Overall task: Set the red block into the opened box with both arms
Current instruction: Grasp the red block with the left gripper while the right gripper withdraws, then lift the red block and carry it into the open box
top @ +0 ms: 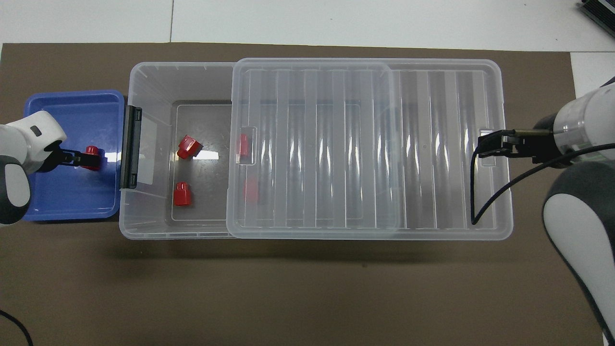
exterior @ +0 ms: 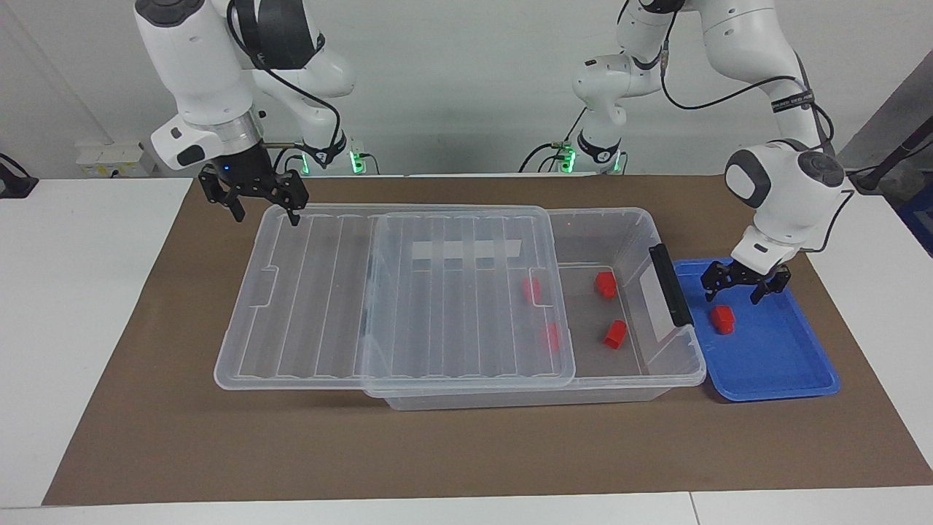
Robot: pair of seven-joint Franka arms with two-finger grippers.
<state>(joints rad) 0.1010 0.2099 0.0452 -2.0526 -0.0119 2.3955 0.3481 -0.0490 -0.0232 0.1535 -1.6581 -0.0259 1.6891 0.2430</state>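
One red block [exterior: 722,319] [top: 91,156] lies in the blue tray [exterior: 773,361] [top: 62,197]. My left gripper [exterior: 732,299] [top: 79,158] hangs open just over it, with its fingers not around the block. The clear box [exterior: 634,214] [top: 144,77] stands beside the tray. Its ribbed lid [exterior: 328,292] [top: 432,144] is slid toward the right arm's end, which leaves the end by the tray uncovered. Two red blocks [exterior: 606,284] [exterior: 615,334] lie on the uncovered floor, and two more [exterior: 531,289] [exterior: 550,337] show through the lid. My right gripper [exterior: 266,217] [top: 480,146] hovers open over the lid's overhanging end.
A brown mat [exterior: 466,452] covers the table's middle. A black latch [exterior: 669,283] sits on the box's end next to the tray. White tabletop [exterior: 73,292] lies past both ends of the mat.
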